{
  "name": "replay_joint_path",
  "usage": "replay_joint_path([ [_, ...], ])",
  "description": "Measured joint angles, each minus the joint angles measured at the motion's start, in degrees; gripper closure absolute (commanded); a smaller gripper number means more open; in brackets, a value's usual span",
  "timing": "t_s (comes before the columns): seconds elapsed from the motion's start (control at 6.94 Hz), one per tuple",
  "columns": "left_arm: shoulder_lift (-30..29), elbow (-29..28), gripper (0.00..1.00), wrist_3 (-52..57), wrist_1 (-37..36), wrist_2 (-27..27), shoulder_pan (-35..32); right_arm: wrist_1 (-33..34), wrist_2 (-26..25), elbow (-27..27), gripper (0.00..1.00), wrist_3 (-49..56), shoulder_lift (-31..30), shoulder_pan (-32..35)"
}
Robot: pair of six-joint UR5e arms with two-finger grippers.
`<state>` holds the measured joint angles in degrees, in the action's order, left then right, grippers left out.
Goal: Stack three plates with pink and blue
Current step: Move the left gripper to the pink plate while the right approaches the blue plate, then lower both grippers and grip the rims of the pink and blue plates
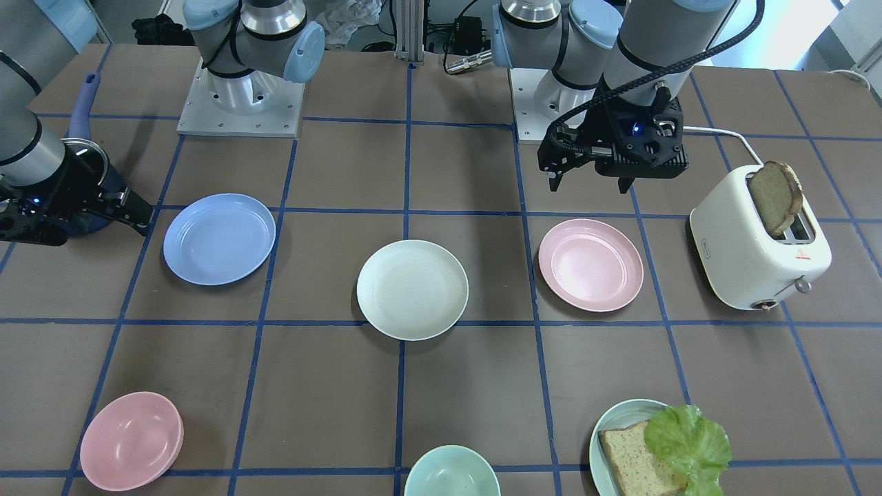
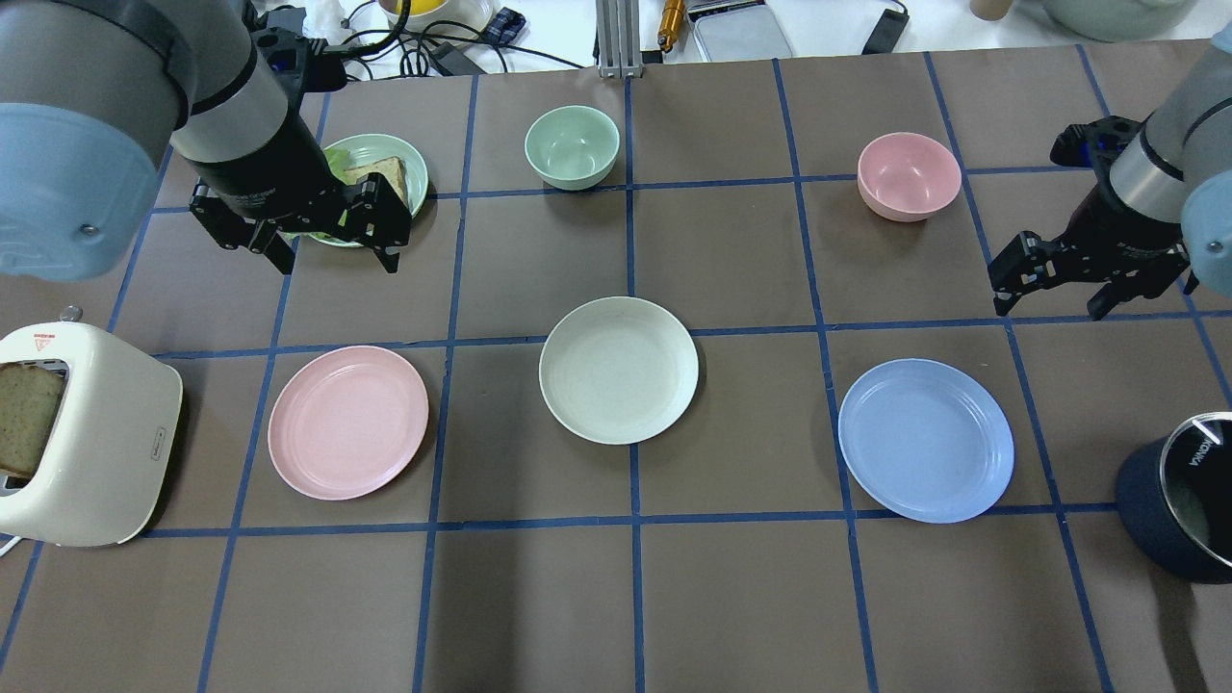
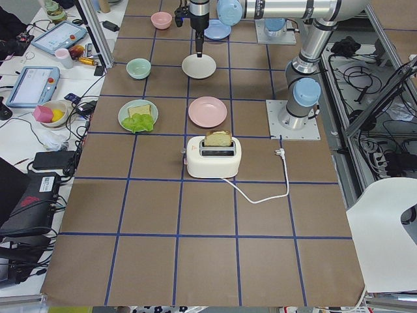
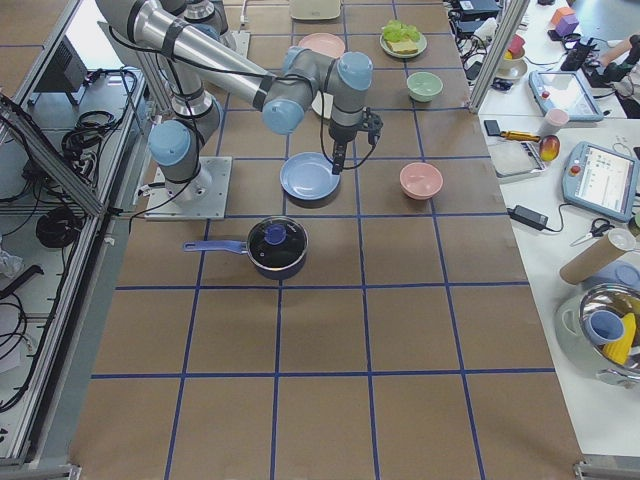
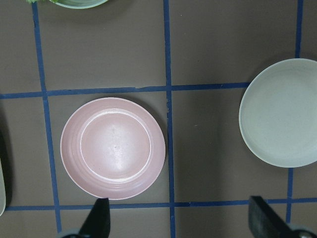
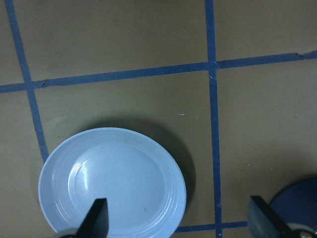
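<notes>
Three plates lie apart in a row on the brown table: the pale pink plate (image 2: 347,422), the cream-white plate (image 2: 618,370) in the middle and the light blue plate (image 2: 925,440). My left gripper (image 2: 337,260) hangs open and empty above the table, just beyond the pink plate (image 5: 113,148); its wrist view also shows the cream plate (image 5: 280,119). My right gripper (image 2: 1049,308) hangs open and empty above the table, beyond the blue plate (image 6: 112,181) and off to its outer side. Neither gripper touches a plate.
A white toaster (image 2: 82,443) with a bread slice stands at the left edge. A teal plate with bread and lettuce (image 2: 404,164), a green bowl (image 2: 571,145) and a pink bowl (image 2: 909,175) sit at the far side. A dark blue pot (image 2: 1179,505) stands at the right edge.
</notes>
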<state>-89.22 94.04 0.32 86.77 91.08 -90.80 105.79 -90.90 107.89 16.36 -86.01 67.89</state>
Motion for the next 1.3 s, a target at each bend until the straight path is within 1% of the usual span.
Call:
replay_joint_path([
  [0.29,-1.14,0.12,0.00,-0.41,-1.49,0.00,-0.12,0.72,-0.69,0.47,0.00,0.70,4.27,-1.71],
  [0.43,-2.16,0.11,0.00,-0.49,-2.64,-0.02,-0.20,1.64,-0.48,1.75,0.00,1.36,5.06,-3.35],
  [0.58,-3.06,0.11,0.00,-0.65,-3.37,-0.02,-0.30,4.78,0.33,4.37,0.00,2.53,5.64,-5.17],
  [0.72,-3.97,0.07,0.00,-0.96,-3.68,-0.01,-0.38,9.43,1.35,7.50,0.03,4.56,6.02,-6.17],
  [0.86,-5.14,0.04,0.00,-1.28,-3.91,0.03,-0.40,12.59,2.64,9.78,0.07,6.45,6.23,-6.55],
  [1.15,-8.12,0.03,0.00,-2.45,-6.35,-0.04,-0.52,14.20,5.14,11.94,0.14,7.79,6.67,-6.72],
  [1.3,-9.68,0.09,0.03,-3.40,-7.83,-0.07,-0.88,14.37,5.54,13.00,0.18,7.85,6.74,-6.80],
])
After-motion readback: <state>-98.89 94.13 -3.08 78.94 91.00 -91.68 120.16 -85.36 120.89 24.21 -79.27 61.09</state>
